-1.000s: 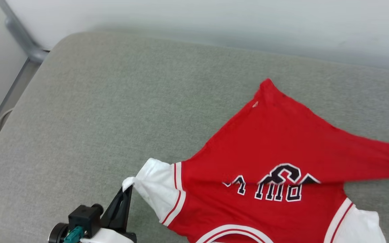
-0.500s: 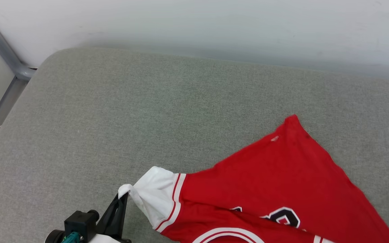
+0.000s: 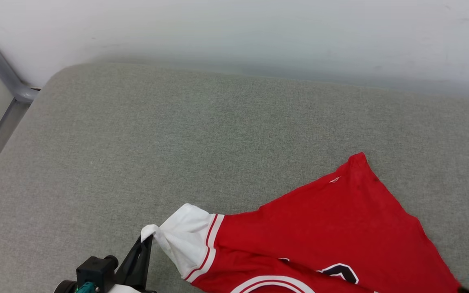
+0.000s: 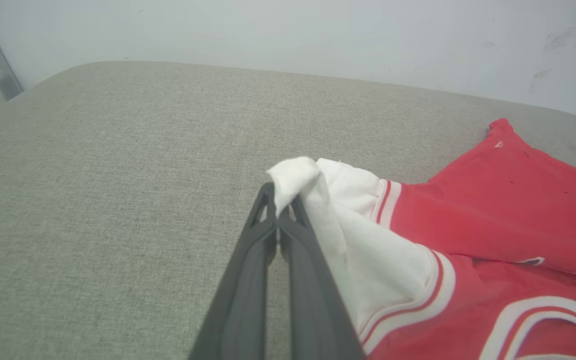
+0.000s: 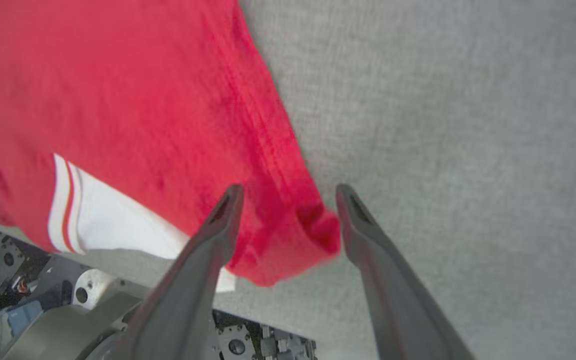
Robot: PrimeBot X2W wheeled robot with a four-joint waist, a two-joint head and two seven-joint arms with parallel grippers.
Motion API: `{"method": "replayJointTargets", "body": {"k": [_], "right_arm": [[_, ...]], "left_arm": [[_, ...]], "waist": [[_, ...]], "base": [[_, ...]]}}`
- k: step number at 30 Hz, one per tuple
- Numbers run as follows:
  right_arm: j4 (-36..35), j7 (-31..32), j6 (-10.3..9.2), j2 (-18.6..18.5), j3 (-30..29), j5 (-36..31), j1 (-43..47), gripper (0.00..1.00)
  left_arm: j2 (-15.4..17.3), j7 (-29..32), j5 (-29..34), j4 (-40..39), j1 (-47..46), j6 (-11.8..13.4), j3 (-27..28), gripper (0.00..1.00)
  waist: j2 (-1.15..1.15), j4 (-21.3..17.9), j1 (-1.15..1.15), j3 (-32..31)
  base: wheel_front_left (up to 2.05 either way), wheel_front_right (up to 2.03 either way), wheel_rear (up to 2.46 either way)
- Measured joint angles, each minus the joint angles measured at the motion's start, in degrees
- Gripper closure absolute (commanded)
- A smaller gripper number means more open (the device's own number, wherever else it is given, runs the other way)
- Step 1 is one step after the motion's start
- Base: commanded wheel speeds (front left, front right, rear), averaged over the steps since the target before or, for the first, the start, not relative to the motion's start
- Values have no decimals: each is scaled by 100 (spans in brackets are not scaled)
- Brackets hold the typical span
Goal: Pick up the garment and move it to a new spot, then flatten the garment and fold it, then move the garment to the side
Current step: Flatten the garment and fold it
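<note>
Currently: garment (image 3: 332,228) is down on grey cushion (image 3: 177,134), lower right of head view, running off the bottom edge. Judgement: relocation done or nearly so; flatten, fold and move-aside all left.

L gripper (image 3: 147,241), lower left of head view: jaws clenched on tip of white sleeve (image 4: 298,172). L wrist view shows cloth bunched over the closed tips, centre frame.

R gripper (image 5: 288,192): jaws spread wide. Red hem corner (image 5: 313,230) lies loose between them, centre of R wrist view. Not pinched, so released.

Garment look: red body w/ white sleeve, red-white striped trim. Black white-edged print (image 3: 340,272) mostly hidden under a red flap folded across it. Not flat: diagonal fold across body, sleeve twisted where pinched. Needs spreading before any fold.
</note>
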Motion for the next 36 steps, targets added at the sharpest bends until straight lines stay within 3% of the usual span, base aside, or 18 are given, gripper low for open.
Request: {"method": "replayJointTargets", "body": {"k": [6, 11, 19, 29, 36], "right_arm": [[-590, -499, -1, 126, -694, -23, -687, 0], [-1051, -461, -2, 44, -670, -120, -1400, 0], [-1024, 159, 0, -86, 322, -331, -2941, 0], [289, 1599, -1, -589, 1922, -358, -4511, 0], [1120, 1773, -1, -509, 2579, -461, -5150, 0]], "left_arm": [[9, -9, -4, -63, 24, 18, -26, 100], [-2, -8, -3, -110, 25, 26, -103, 100], [-149, -60, 8, -113, -203, -2, -245, 100], [-400, -211, 49, 60, -611, -136, -407, 100], [-603, -276, 110, 194, -913, -252, -498, 100]], "waist": [[0, 39, 0, -45], [0, 118, 0, 21], [0, 330, 0, 316], [0, 676, 1, 846], [0, 901, 1, 1214]], "base": [[0, 0, 0], [0, 0, 0], [0, 0, 0], [0, 0, 0], [0, 0, 0]]}}
